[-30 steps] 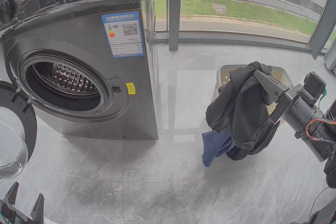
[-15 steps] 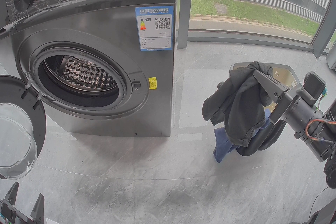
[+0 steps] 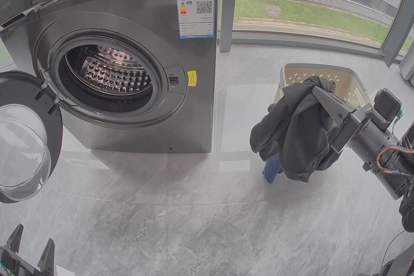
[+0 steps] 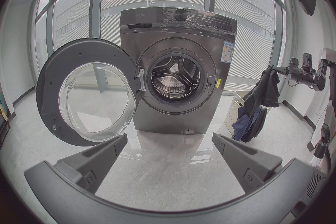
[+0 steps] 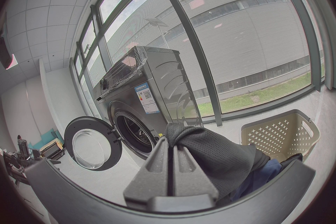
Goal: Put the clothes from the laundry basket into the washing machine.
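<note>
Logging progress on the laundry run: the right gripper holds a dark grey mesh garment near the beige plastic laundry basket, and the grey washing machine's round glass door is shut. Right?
One detail is wrong: the head view shows the round glass door of the grey washing machine swung wide open. The right gripper does hold the dark grey mesh garment near the beige plastic laundry basket.

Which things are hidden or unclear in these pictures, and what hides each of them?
- Basket floor: head view, behind the hanging clothes; whether more lies inside is unclear.
- Garment count: all views, folds hide it; grey and blue cloth show.
- Drum lower front: head view, behind the opening's rim.
- Left gripper: head view, cut off by the bottom edge.
- Label print: too small.
</note>
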Available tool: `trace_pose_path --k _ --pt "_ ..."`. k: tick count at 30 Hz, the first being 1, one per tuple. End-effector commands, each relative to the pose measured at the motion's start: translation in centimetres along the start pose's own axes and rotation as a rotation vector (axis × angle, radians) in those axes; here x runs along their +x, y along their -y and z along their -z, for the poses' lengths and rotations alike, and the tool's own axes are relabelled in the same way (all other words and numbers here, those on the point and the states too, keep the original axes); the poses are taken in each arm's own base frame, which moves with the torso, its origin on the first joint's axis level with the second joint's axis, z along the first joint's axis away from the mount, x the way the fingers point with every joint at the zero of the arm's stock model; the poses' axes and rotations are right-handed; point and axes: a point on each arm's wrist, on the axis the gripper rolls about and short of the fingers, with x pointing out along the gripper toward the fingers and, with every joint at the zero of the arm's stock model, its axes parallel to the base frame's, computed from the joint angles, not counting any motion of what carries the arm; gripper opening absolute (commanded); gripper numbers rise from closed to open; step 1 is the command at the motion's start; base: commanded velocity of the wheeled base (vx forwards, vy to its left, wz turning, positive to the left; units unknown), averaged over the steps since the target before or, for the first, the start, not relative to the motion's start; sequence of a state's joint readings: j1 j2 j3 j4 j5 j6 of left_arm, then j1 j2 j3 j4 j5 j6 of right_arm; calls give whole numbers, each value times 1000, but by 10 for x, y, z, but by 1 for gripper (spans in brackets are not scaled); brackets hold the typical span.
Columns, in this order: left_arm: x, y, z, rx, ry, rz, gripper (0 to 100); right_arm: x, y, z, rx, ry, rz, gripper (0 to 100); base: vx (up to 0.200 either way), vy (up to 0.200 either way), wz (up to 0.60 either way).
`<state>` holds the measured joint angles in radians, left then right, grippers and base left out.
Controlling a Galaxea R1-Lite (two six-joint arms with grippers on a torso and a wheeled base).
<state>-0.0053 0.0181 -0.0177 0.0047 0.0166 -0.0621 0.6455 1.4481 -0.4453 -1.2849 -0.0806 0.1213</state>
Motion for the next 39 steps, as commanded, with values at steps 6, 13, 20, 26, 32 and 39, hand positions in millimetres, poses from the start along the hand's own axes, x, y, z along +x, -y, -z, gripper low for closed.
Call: trace_pose_path --k 6,13,20,26,32,39 --pt "0 0 5 -1 -1 0 100 0 0 1 0 -4 1 0 0 200 0" --pt "0 0 5 -1 -1 0 100 0 0 1 0 -4 2 0 0 200 0" --pt "0 0 5 -1 -1 0 100 0 0 1 0 -4 2 0 0 200 0" --pt "0 0 5 -1 -1 0 100 0 0 1 1 -4 2 0 0 33 0" --pt "0 0 5 -1 -1 0 100 0 0 2 1 -7 3 0 -100 0 0" --pt "0 0 5 -1 -1 0 100 0 1 5 0 -19 4 0 -114 0 0"
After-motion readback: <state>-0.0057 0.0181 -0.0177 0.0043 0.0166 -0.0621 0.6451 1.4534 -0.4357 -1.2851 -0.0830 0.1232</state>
